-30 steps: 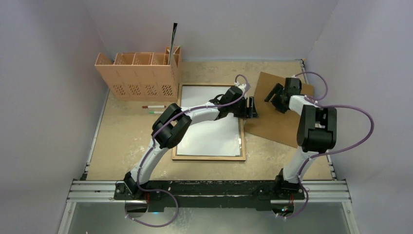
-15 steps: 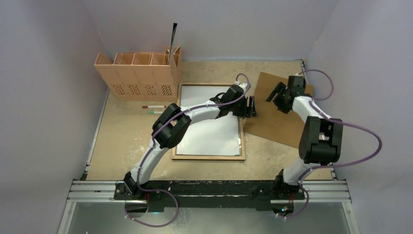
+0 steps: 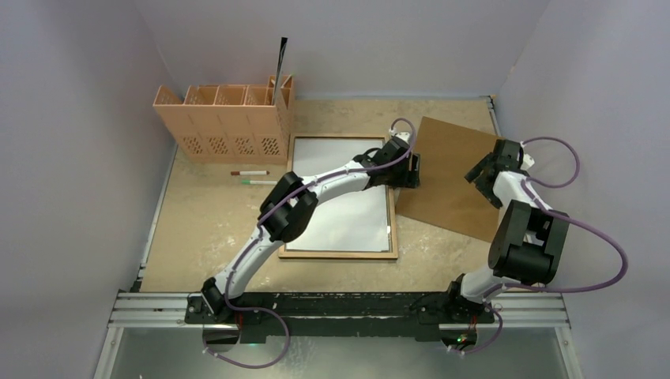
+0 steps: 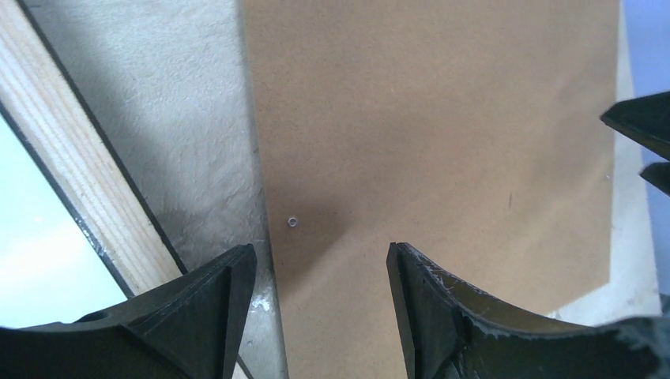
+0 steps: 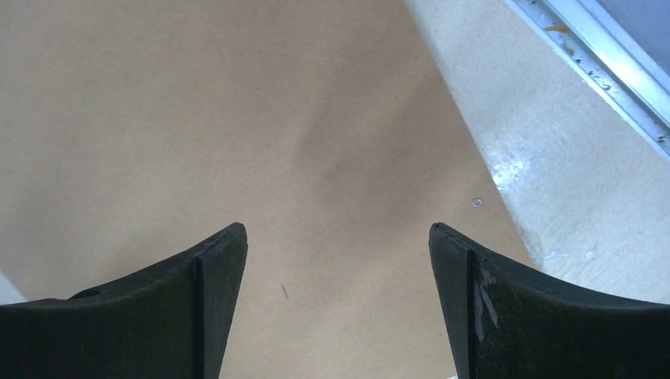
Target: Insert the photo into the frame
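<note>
The frame (image 3: 338,254) lies flat mid-table with its light wood side up; one wood rail (image 4: 71,181) shows in the left wrist view. A white sheet (image 3: 348,197) fills its opening, and no printed side of the photo shows. My left gripper (image 3: 411,171) hovers open over the gap between the frame's right rail and the brown backing board (image 3: 450,170), holding nothing (image 4: 320,260). My right gripper (image 3: 479,180) stands open above the board's right part (image 5: 337,237), also holding nothing.
An orange slotted organizer (image 3: 225,118) with a dark upright strip (image 3: 282,59) stands at the back left. Two pens (image 3: 249,177) lie left of the frame. A metal rail (image 5: 600,55) runs along the table's right edge. A tiny metal ring (image 4: 292,222) sits on the board's edge.
My right arm swung from over the board's middle to its right edge, and its jaws widened. My left gripper shifted slightly right, toward the board's left edge.
</note>
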{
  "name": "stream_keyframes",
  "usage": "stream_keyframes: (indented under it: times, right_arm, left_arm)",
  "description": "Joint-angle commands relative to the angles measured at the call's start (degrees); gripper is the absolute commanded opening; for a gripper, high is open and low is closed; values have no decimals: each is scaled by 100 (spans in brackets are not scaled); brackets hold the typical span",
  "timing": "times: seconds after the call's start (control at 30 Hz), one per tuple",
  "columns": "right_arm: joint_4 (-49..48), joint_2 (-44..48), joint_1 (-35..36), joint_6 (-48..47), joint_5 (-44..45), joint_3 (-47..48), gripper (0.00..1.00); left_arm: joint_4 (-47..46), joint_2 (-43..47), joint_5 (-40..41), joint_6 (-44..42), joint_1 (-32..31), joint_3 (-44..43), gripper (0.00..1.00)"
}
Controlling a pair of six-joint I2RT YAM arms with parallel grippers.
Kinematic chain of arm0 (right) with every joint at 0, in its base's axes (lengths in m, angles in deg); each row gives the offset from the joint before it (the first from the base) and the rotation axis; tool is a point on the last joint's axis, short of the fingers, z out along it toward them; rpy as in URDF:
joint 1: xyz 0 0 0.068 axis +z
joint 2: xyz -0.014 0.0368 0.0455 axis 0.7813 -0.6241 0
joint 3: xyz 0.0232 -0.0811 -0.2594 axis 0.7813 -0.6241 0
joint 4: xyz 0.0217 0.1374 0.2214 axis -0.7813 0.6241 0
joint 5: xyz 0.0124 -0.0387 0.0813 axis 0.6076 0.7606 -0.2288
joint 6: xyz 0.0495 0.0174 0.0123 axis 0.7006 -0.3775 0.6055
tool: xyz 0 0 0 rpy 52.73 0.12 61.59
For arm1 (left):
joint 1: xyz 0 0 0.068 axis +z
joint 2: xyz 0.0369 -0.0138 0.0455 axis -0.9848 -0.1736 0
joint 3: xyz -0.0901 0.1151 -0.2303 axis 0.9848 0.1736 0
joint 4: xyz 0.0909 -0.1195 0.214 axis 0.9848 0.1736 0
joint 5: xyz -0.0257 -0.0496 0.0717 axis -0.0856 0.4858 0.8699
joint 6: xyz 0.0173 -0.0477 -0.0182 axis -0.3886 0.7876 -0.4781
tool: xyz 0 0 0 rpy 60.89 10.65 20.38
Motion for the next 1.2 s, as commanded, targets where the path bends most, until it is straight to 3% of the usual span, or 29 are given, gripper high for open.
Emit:
stream_keyframes:
  times: [0.0, 0.47, 0.8, 1.17]
  right_arm:
    - [62, 56, -53, 179, 524, -111, 89]
    - [-16, 217, -538, 339, 428, -958, 93]
    - [396, 759, -987, 466, 465, -832, 93]
    - [-510, 264, -1682, 510, -1072, -1705, 91]
  left_arm:
    - [1217, -402, 1116, 129, -23, -195, 66]
    - [1324, -679, 864, 487, -99, -327, 70]
    - [1306, -676, 1194, 556, -225, -165, 70]
    - [1145, -520, 982, 466, -245, 11, 70]
